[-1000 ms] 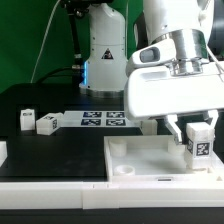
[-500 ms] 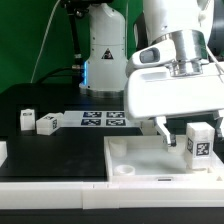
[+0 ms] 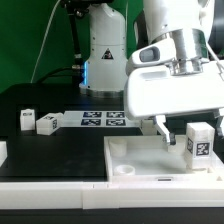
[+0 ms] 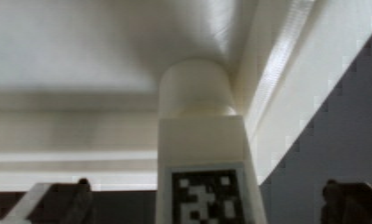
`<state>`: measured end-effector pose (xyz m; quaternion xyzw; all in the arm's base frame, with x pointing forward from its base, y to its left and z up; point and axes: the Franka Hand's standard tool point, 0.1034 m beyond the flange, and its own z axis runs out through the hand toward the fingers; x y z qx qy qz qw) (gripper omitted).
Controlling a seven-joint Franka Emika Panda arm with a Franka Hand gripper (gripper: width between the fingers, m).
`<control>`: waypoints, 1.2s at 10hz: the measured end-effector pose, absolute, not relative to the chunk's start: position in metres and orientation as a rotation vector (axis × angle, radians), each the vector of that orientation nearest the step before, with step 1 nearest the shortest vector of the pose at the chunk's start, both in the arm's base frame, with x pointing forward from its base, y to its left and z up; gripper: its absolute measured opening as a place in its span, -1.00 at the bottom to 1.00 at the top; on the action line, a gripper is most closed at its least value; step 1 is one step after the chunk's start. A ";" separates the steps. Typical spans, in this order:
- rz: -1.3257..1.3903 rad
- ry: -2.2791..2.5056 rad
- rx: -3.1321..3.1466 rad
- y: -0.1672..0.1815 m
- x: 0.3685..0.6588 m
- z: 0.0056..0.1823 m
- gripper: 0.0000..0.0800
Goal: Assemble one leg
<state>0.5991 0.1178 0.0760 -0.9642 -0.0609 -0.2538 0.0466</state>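
Note:
The leg [image 3: 199,141], a small white post with a black-and-white tag on its side, stands upright at the near corner of the large white tabletop [image 3: 150,165] on the exterior view's right. My gripper [image 3: 192,130] is open around it, and the fingers are clear of its sides. In the wrist view the leg [image 4: 204,120] rises between my two dark fingertips [image 4: 58,202], with a gap on each side, and the gripper [image 4: 204,205] holds nothing. The tabletop's white surface [image 4: 76,60] fills the background.
Two more white legs [image 3: 26,120] [image 3: 47,123] lie on the black table at the exterior view's left. Another white part [image 3: 3,150] sits at the left edge. The marker board [image 3: 103,119] lies behind the tabletop. The robot's base [image 3: 100,50] stands at the back.
One second ago my fingers were shut on the leg. They have since spread apart and let it go. The leg stays upright in the same spot.

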 end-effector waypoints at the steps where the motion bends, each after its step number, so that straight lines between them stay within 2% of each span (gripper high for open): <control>1: -0.771 -0.184 -2.942 0.116 0.606 0.082 0.62; 4: -0.637 -0.195 -2.961 0.120 0.601 0.076 0.62; 6: -0.266 -0.198 -2.998 0.118 0.596 0.072 0.62; 9: 0.160 -0.242 -3.004 0.121 0.604 0.081 0.62; 12: 0.177 -0.231 -3.001 0.124 0.610 0.083 0.62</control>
